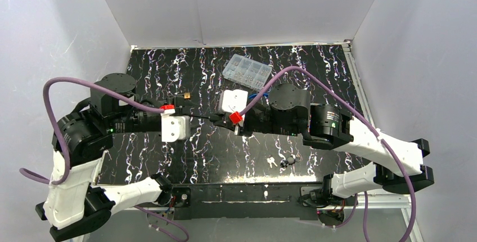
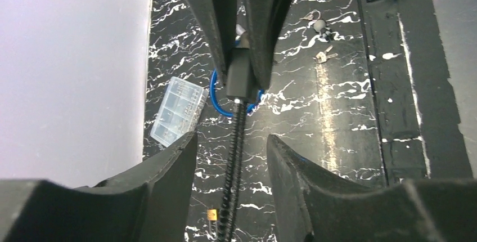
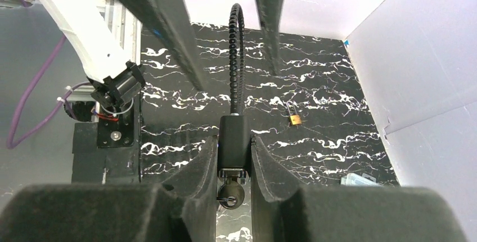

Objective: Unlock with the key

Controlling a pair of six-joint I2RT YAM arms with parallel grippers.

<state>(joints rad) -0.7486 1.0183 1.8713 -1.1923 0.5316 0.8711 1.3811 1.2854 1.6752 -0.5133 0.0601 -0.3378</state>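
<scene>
A black cable lock [image 3: 233, 132] is clamped between the pads of my right gripper [image 3: 233, 147], which is shut on its body. The key [image 3: 230, 195] sits in the keyhole, and its round head sticks out between the fingers toward the wrist. The lock's ribbed black cable [image 3: 236, 56] runs away from the body and passes between the fingers [image 3: 169, 28] of the left gripper. In the left wrist view my left gripper [image 2: 232, 138] stands open, the cable [image 2: 236, 157] in the gap without touching either pad. Both grippers meet at mid-table: left gripper [image 1: 198, 116], right gripper [image 1: 220, 119].
A clear compartment box [image 1: 246, 71] lies at the back of the black marbled table. A small brass padlock [image 3: 293, 119] rests on the mat. Loose keys [image 1: 273, 161] and a key ring [image 1: 289, 160] lie near the front. A blue loop [image 2: 216, 98] shows under the lock.
</scene>
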